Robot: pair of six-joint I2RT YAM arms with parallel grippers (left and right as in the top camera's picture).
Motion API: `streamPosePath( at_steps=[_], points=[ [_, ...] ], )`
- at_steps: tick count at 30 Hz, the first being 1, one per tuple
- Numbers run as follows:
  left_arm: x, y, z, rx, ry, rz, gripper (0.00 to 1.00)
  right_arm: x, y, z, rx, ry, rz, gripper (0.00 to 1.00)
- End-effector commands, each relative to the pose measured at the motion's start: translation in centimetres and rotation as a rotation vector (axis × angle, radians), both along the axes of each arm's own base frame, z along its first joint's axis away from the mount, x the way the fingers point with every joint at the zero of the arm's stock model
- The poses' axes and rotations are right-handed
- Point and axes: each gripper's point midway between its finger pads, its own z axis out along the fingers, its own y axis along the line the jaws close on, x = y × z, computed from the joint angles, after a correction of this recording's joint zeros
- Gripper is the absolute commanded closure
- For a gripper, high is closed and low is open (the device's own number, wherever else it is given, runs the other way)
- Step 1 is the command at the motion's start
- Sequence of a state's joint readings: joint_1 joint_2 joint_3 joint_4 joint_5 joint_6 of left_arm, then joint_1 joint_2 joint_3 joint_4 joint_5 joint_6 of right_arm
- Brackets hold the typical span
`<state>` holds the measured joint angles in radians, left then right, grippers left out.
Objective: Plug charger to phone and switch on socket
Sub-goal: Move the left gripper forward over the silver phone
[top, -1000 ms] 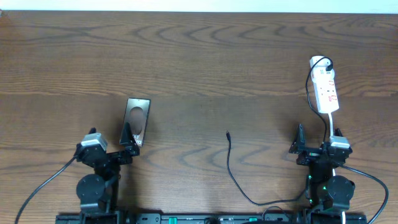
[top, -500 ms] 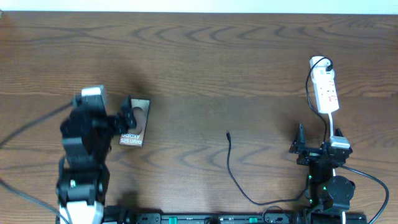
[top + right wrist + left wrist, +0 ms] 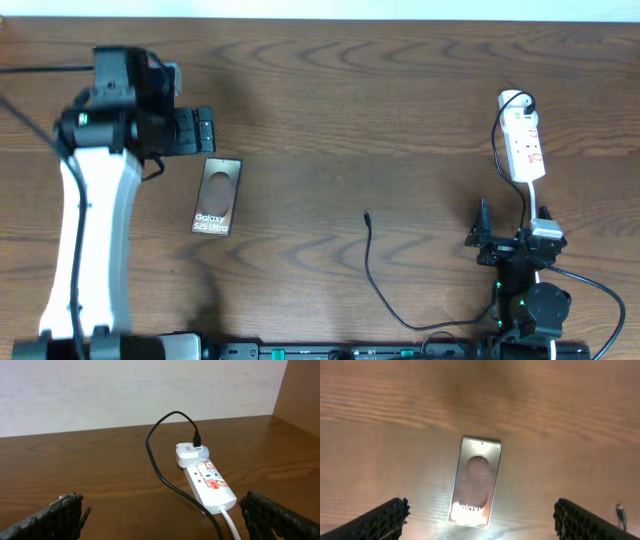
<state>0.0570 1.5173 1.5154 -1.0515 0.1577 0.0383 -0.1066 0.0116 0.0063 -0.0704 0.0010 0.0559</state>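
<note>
The phone lies flat on the table's left half, its white "Galaxy" label at the near end; it also shows in the left wrist view. My left gripper is open and empty, raised above and behind the phone. The charger is a thin black cable in the middle, its plug tip lying free on the wood. The white socket sits at the far right, seen also in the right wrist view. My right gripper is open and empty, near the table's front, short of the socket.
A white adapter plug with the black cable in it sits at the socket's far end. A white cable leaves the socket's near end toward my right arm. A pale wall runs along the table's far edge.
My left arm has risen from its low rest pose beside the phone and swung forward, uncovering the phone. The right arm, the charger and the socket have not moved.
</note>
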Motion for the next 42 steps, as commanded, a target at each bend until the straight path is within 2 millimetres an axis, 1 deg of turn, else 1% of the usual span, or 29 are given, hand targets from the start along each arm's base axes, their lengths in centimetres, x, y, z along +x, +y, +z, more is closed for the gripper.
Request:
streamPosePath(
  at_steps=[1, 5, 8, 9, 10, 11, 12, 13, 14, 15, 23, 26, 29, 30, 36, 42],
  points=[
    [-0.1, 0.4, -1.7, 0.023, 0.102, -0.027, 0.05, 0.0, 0.0, 0.0, -0.013, 0.001, -0.001, 0.01],
    [-0.7, 0.4, -3.5, 0.017, 0.183, -0.028, 0.05, 0.0, 0.0, 0.0, -0.013, 0.001, -0.001, 0.01],
    [-0.7, 0.3, -4.2, 0.015, 0.211, -0.029, 0.05, 0.0, 0.0, 0.0, -0.013, 0.001, -0.001, 0.01],
    [-0.7, 0.3, -4.4, 0.014, 0.218, -0.029, 0.51, 0.0, 0.0, 0.0, -0.013, 0.001, -0.001, 0.01],
    [-0.7, 0.3, -4.4, 0.014, 0.218, -0.029, 0.77, 0.0, 0.0, 0.0, -0.013, 0.001, -0.001, 0.01],
    [-0.7, 0.3, -4.4, 0.015, 0.218, -0.029, 0.86, 0.0, 0.0, 0.0, -0.013, 0.001, -0.001, 0.01],
    [-0.7, 0.3, -4.4, 0.014, 0.217, -0.029, 0.86, 0.0, 0.0, 0.0, -0.013, 0.001, -0.001, 0.01],
    [-0.7, 0.3, -4.4, 0.014, 0.217, -0.029, 0.69, 0.0, 0.0, 0.0, -0.013, 0.001, -0.001, 0.01],
    [-0.7, 0.3, -4.4, 0.014, 0.217, -0.029, 0.38, 0.0, 0.0, 0.0, -0.013, 0.001, -0.001, 0.01],
    [-0.7, 0.3, -4.4, 0.013, 0.218, -0.026, 0.02, 0.0, 0.0, 0.0, -0.013, 0.001, -0.001, 0.01],
    [-0.7, 0.2, -4.5, 0.010, 0.219, -0.028, 0.02, 0.0, 0.0, 0.0, -0.013, 0.001, -0.001, 0.01],
    [-1.0, 0.2, -4.9, 0.012, 0.233, -0.034, 0.02, 0.0, 0.0, 0.0, -0.013, 0.001, -0.001, 0.01],
    [-1.6, 0.2, -6.0, 0.013, 0.258, -0.047, 0.02, 0.0, 0.0, 0.0, -0.013, 0.001, -0.001, 0.01],
    [-1.8, 0.2, -6.8, 0.012, 0.269, -0.047, 0.02, 0.0, 0.0, 0.0, -0.013, 0.001, -0.001, 0.01],
    [-1.9, 0.2, -9.3, 0.011, 0.273, -0.047, 0.02, 0.0, 0.0, 0.0, -0.013, 0.001, -0.002, 0.01],
    [-2.5, 0.1, -11.6, 0.016, 0.289, -0.067, 0.02, 0.0, 0.0, 0.0, -0.013, 0.001, -0.001, 0.01]
  ],
)
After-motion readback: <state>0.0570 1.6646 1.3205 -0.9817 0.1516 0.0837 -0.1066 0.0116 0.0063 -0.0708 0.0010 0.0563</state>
